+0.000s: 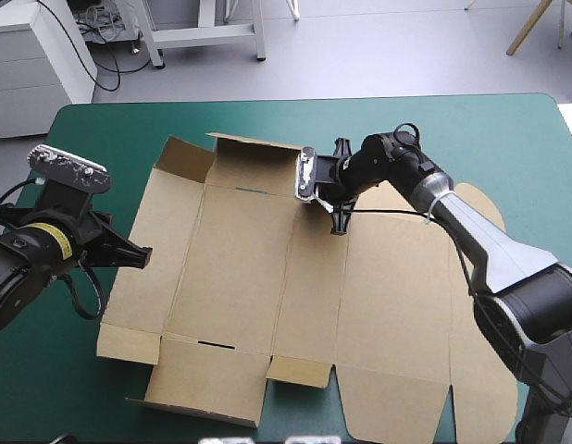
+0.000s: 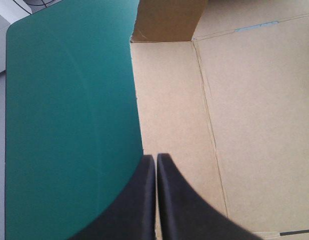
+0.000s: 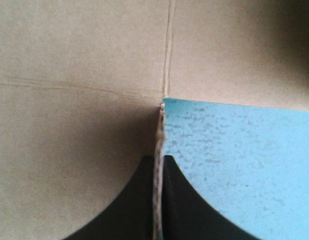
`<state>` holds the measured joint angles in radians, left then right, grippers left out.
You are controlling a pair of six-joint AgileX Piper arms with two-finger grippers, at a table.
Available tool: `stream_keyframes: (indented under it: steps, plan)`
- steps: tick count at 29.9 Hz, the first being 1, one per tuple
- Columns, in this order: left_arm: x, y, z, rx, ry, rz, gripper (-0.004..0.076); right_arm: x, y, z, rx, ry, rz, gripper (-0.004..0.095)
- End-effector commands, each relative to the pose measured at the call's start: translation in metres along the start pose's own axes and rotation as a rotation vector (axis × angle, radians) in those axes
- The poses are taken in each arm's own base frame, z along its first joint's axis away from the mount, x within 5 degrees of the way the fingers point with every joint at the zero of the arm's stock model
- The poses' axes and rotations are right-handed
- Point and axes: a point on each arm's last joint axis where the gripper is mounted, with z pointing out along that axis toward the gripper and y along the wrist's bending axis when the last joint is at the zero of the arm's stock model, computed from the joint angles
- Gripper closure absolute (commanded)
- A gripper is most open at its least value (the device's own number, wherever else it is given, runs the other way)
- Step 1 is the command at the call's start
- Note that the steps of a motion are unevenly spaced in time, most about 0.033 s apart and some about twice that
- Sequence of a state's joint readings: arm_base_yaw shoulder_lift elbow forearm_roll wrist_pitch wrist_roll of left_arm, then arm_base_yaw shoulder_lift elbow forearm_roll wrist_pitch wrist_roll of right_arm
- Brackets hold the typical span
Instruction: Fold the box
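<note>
Brown box (image 1: pixel 258 277) lies opened out on the teal-green desk (image 1: pixel 471 129), mostly flat, w/ two flaps at its far-left corner standing up. R tool (image 3: pixel 159 160) is clamped on a board edge along the box's far side, approx. mid-way, desk cover showing just beside that edge. L tool (image 1: pixel 138 252) hangs over the box's left edge, black fingers (image 2: pixel 184 210) pressed together.

We are hovering our left gripper (image 2: pixel 155 156), fingers pressed together, at the box's (image 1: pixel 240 268) left edge; our right gripper (image 3: pixel 158 157) is pinching its far edge.
</note>
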<state>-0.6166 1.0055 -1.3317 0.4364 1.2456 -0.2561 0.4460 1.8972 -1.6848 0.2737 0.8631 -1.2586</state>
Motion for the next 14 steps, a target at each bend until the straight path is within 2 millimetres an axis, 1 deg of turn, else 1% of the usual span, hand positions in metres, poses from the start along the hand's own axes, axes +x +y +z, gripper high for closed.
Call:
stream_keyframes:
  steps: [1, 3, 7, 10, 14]
  plan:
    - [-0.006, 0.003, -0.010, 0.008, -0.076, -0.011, 0.0733, -0.016, -0.011, -0.031, 0.113, -0.088, -0.060, 0.0928]
    - [-0.007, 0.003, -0.010, 0.011, -0.078, -0.011, 0.0733, -0.018, -0.010, -0.028, 0.103, -0.102, -0.099, 0.0928]
    - [-0.007, 0.003, -0.010, 0.011, -0.078, -0.011, 0.0733, -0.020, -0.007, -0.017, 0.079, -0.125, -0.199, 0.0928]
    - [-0.007, 0.003, -0.010, 0.011, -0.078, -0.011, 0.0733, -0.020, -0.006, -0.006, 0.061, -0.148, -0.190, 0.0927]
    - [-0.007, 0.004, -0.010, 0.003, -0.080, -0.009, 0.0733, -0.020, -0.008, 0.000, 0.067, -0.159, -0.172, 0.0912]
